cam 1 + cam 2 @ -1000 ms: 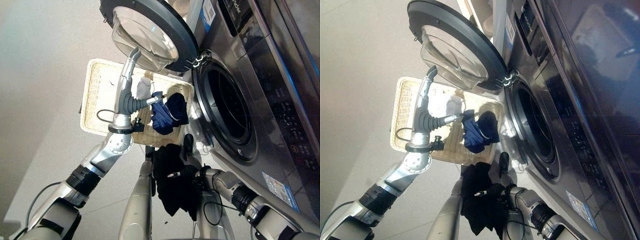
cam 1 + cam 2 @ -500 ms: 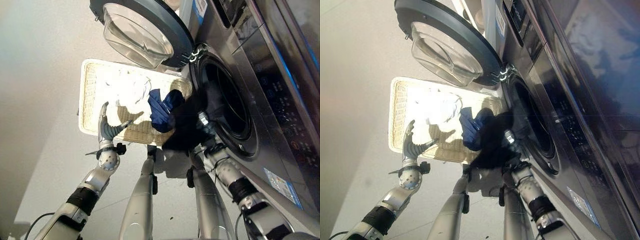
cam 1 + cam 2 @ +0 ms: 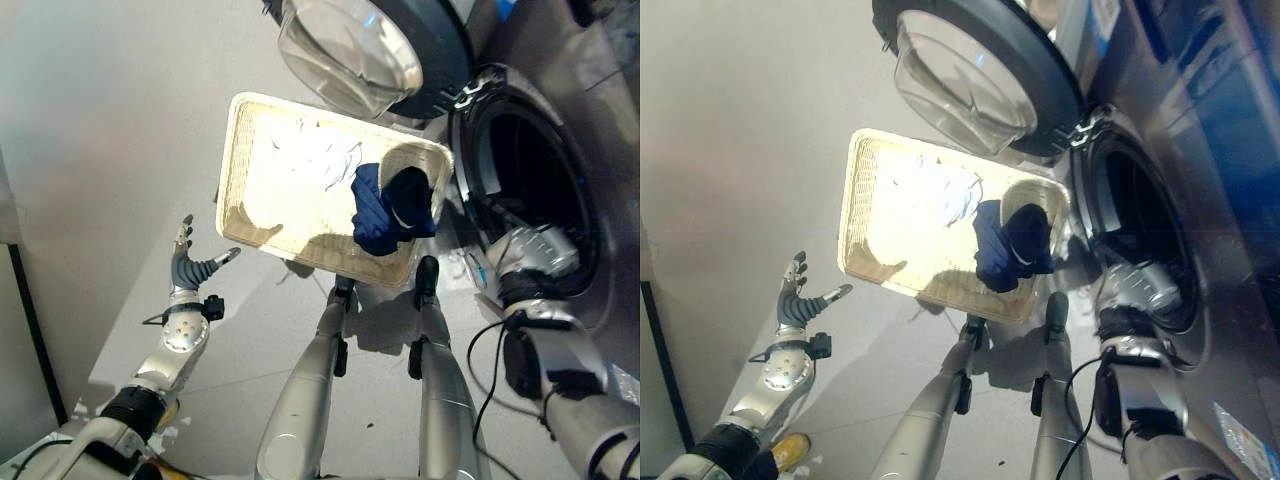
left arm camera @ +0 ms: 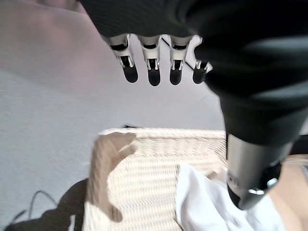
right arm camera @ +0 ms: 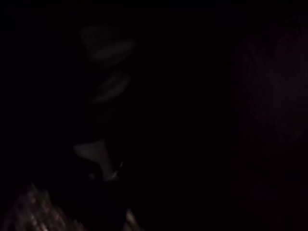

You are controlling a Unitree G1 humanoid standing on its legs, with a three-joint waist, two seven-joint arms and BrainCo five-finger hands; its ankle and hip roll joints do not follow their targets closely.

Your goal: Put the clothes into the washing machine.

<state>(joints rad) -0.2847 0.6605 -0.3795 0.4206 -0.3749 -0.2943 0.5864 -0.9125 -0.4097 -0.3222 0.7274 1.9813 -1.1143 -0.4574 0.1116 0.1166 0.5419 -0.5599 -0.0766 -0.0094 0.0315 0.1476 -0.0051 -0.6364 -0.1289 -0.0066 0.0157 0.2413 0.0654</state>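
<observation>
Right hand (image 3: 520,250) reaches into the washer (image 3: 520,170) drum; its fingers cannot be told. Left hand (image 3: 185,268), spread and empty, hovers over the floor. Basket (image 3: 235,150) holds white cloth (image 3: 315,155) centrally, blue cloth (image 3: 385,210) at its washer-side edge: soft, light; pinch a bunched fold.

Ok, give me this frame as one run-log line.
right hand: inside washing machine drum, fingers hidden | left hand: open, idle | basket: white cloth, blue garment
</observation>
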